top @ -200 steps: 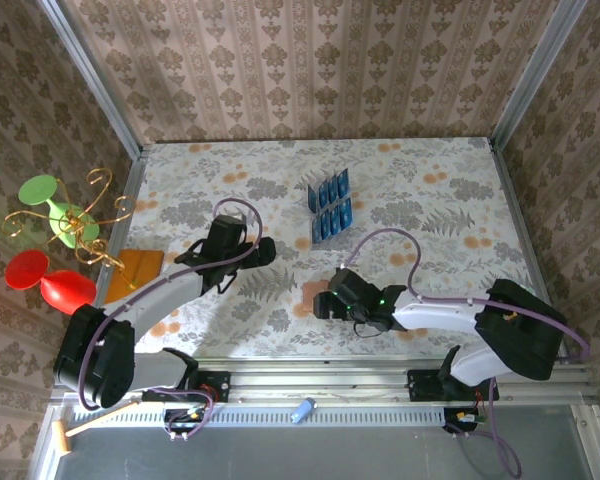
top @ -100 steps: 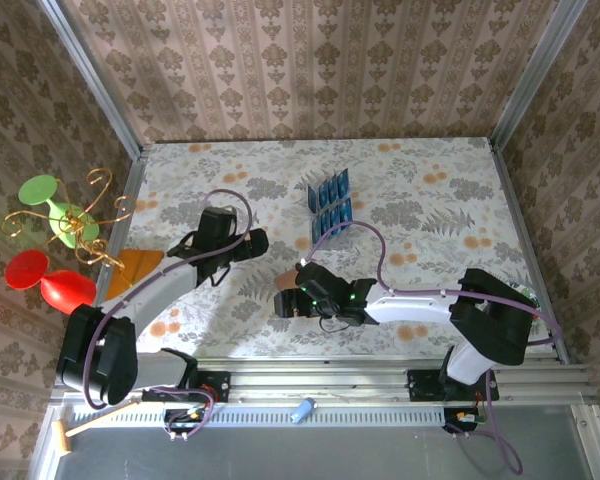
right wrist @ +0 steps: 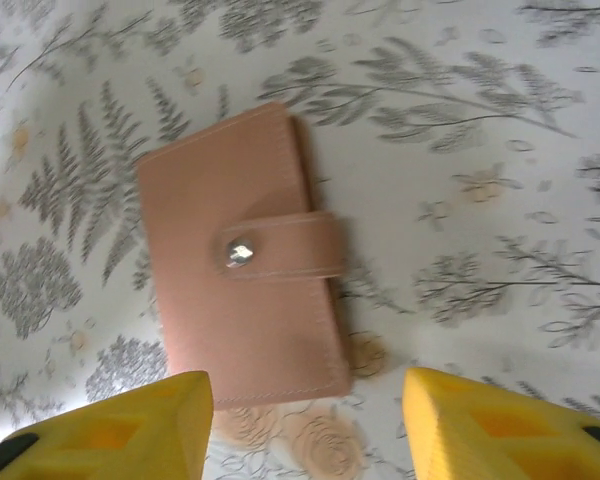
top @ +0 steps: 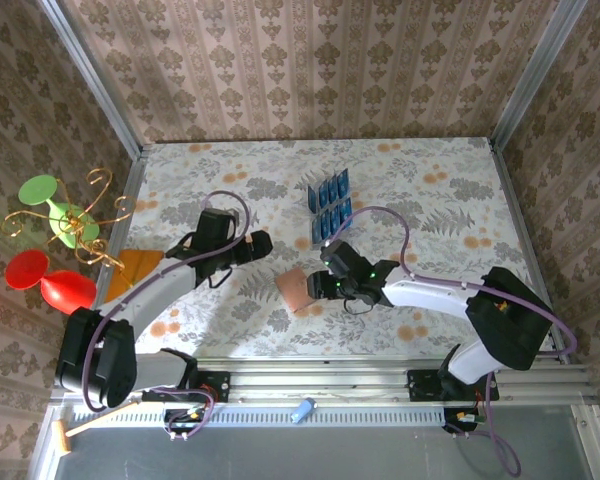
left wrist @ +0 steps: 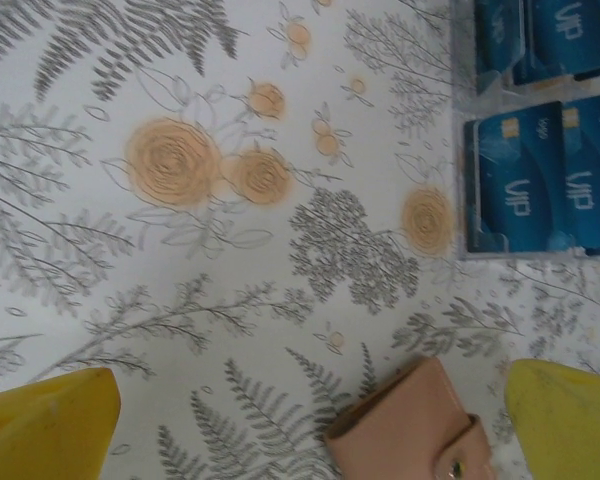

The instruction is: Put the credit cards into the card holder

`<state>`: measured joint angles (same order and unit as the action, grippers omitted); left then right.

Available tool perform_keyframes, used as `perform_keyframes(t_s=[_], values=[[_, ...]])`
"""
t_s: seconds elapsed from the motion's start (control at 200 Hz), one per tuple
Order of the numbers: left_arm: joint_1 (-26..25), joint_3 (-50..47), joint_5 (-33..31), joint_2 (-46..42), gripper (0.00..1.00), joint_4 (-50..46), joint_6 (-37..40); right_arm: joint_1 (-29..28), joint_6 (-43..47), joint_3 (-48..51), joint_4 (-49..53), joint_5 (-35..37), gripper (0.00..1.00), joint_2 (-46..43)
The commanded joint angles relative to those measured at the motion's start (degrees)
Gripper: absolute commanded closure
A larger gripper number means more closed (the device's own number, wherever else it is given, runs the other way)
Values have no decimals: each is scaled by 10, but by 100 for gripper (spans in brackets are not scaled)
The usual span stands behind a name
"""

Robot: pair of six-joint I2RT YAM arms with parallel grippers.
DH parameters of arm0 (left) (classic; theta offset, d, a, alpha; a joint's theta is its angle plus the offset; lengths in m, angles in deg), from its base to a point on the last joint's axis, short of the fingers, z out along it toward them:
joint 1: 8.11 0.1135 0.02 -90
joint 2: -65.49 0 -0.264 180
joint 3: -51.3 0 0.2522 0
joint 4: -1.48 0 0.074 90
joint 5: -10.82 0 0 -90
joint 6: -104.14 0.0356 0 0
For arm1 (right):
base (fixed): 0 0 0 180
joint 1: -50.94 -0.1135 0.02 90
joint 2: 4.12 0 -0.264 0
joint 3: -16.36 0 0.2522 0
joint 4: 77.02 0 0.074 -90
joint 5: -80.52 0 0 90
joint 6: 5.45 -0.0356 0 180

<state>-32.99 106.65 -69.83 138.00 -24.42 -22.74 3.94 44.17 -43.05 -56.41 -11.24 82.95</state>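
Left arm: reaches from its base up and rightward over the fern-and-flower printed tablecloth (top: 460,190), forearm angled toward table centre. Left gripper (top: 254,243) hangs above the cloth, pointing right; in the wrist view its yellow fingertips (left wrist: 45,430) stand at opposite edges, spread wide, nothing between them but cloth and a corner of the wallet.

Right arm: elbow bulked at the right side, forearm running left and low across the near table. Right gripper (top: 316,285) sits just beside the small tan-pink leather-look folding wallet (top: 296,290). Wrist view: yellow fingers (right wrist: 110,425) apart at a moderate gap, gripping nothing; the wallet (right wrist: 245,255) lies flat ahead of them, its near edge just reaching the gap.

Wallet: closed, strap fastened over a silver snap (right wrist: 239,252), lying on the cloth between the two grippers, nearer the right.

Thin blue rectangular cards (top: 330,205): upright in a clear plastic slotted rack (left wrist: 458,190), beyond the wallet, well apart from both grippers.
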Motion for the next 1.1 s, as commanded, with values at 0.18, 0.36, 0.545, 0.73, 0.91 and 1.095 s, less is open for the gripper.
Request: perform_keyframes(t_s=[0.18, 0.36, 0.545, 0.73, 0.91, 1.095], values=[[-77, -48, 31, -4, 0, 51, -78, 33, -17, 48, -75, -88, 52, 15], [-115, -74, 21, 11, 0, 104, -110, 35, -43, 67, -123, -111, 52, 31], [-135, -74, 17, 36, 0, 127, -118, 35, -63, 80, -159, -120, 52, 50], [-148, -70, 16, 61, 0, 149, -122, 36, -78, 85, -188, -132, 52, 67], [-158, -57, 14, 87, 0, 165, -120, 34, -96, 86, -220, -145, 52, 85], [-164, -45, 15, 109, 0, 177, -118, 26, -116, 86, -252, -159, 52, 100]])
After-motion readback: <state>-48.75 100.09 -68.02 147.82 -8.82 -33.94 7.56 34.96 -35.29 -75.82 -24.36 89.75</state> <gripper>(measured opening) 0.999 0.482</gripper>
